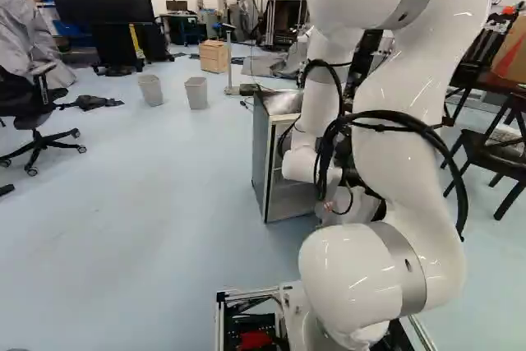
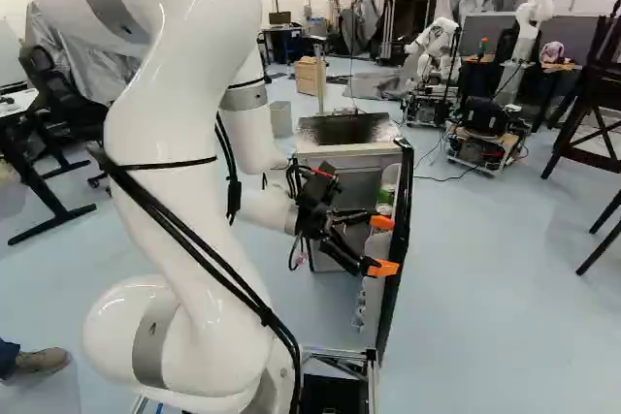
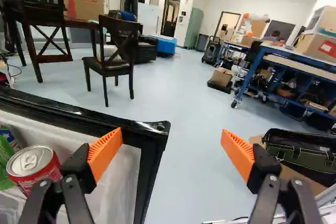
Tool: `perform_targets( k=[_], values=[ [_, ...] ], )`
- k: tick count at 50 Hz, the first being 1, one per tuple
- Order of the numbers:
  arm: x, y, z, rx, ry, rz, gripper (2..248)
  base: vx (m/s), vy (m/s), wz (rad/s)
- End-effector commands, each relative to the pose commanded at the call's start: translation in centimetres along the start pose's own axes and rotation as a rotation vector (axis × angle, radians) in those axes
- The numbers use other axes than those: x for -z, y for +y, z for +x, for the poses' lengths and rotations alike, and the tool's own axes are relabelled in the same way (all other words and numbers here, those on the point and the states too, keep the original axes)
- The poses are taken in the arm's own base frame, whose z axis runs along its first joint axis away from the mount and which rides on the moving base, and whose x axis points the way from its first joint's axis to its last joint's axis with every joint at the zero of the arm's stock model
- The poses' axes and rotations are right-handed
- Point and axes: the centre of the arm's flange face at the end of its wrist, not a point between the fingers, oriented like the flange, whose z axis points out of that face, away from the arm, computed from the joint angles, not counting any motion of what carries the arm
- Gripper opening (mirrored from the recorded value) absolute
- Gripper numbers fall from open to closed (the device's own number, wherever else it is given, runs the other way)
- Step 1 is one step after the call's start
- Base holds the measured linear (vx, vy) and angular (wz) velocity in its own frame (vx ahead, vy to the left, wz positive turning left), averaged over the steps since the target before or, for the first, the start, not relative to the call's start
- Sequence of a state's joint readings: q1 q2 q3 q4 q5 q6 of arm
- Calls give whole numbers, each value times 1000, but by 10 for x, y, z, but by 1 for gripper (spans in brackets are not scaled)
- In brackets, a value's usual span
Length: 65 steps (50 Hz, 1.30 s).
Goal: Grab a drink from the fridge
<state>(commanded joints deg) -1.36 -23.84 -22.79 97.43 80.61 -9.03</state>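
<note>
While my pincer is gaping, the red soda can is standing upright outside it, in the fridge door.

You see the fridge partly hidden by your white arm; left of the fridge stand two bins, farther left an office chair.

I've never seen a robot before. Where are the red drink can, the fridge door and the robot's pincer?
Red drink can (image 3: 30, 161): wrist view, on its metal lid.
Fridge door (image 2: 400, 230): right base view, on its black rim.
Pincer (image 3: 171, 142): wrist view, midway between its orange fingertips.
</note>
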Motion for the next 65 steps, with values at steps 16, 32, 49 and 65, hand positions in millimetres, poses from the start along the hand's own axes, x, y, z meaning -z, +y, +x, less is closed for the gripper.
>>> perform_targets(
  k=[16, 32, 49, 65],
  values=[
    [-19, -17, 8, -45, -14, -61, 247, 0, 0, 0],
    [-38, -32, 15, -88, -26, -118, 247, 0, 0, 0],
    [-60, -47, 23, -131, -34, -174, 247, 0, 0, 0],
    [-81, -60, 31, -171, -41, -223, 247, 0, 0, 0]
  ],
)
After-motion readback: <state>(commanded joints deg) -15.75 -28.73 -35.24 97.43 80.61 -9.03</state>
